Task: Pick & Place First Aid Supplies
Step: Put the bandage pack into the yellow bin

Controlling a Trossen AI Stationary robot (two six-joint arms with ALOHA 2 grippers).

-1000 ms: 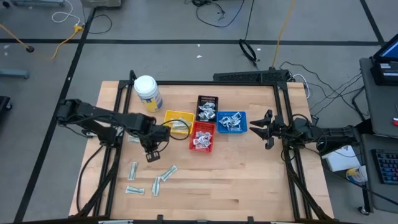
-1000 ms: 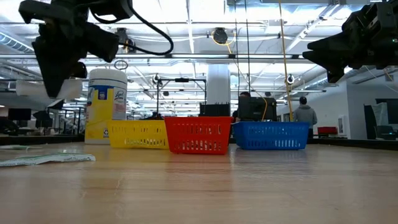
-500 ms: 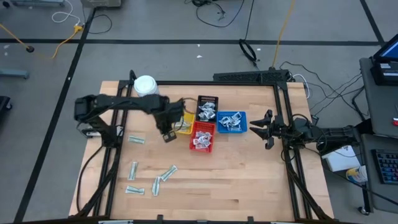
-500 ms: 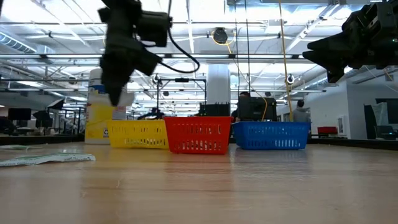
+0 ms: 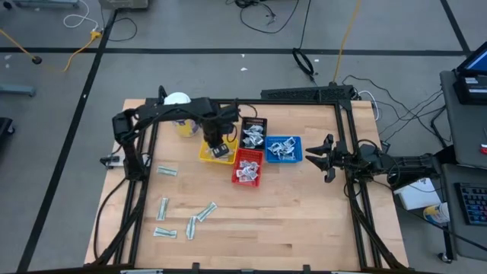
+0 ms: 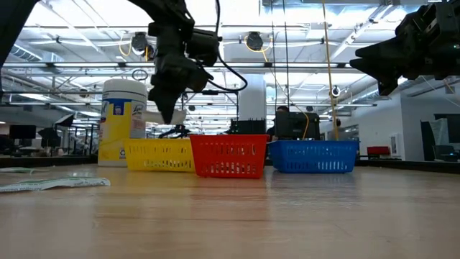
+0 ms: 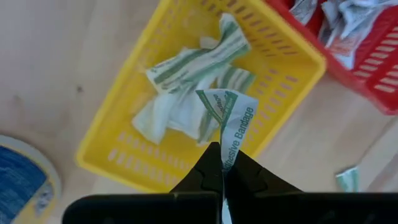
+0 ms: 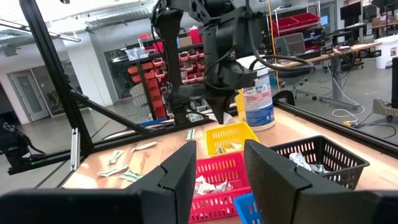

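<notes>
My left gripper [image 5: 215,144] hovers over the yellow tray [image 5: 204,154], shut on a pale green-and-white bandage wrapper [image 7: 235,127]. The tray holds several more such wrappers [image 7: 186,74]. Several loose wrappers lie flat on the wood at the near left [image 5: 204,212], [image 5: 167,171], [image 5: 163,207]. The red [image 5: 247,169], blue [image 5: 283,149] and black [image 5: 254,131] trays hold white packets. My right gripper [image 5: 326,158] waits open at the table's right edge, pointing level toward the trays. My left gripper pinches the wrapper [image 7: 225,157] near its middle between its two fingers, which point down from above. The strip sticks out sideways across the fingertips, clear of the tray, with one end [image 7: 217,99] bent over. In the low view it shows pale on both sides of the fingertips [image 6: 164,115].
The white jar with a yellow label [image 6: 123,122] stands at the far left beside the yellow tray, partly under the left arm. The trays sit close together in the middle far part. Bare wood stretches along the near and right parts of the table [image 5: 304,221].
My left gripper has swung from the near left of the table toward the far edge and the right, staying shut on the wrapper. It now hangs over the yellow tray, with the wrapper carried clear of the wood.
</notes>
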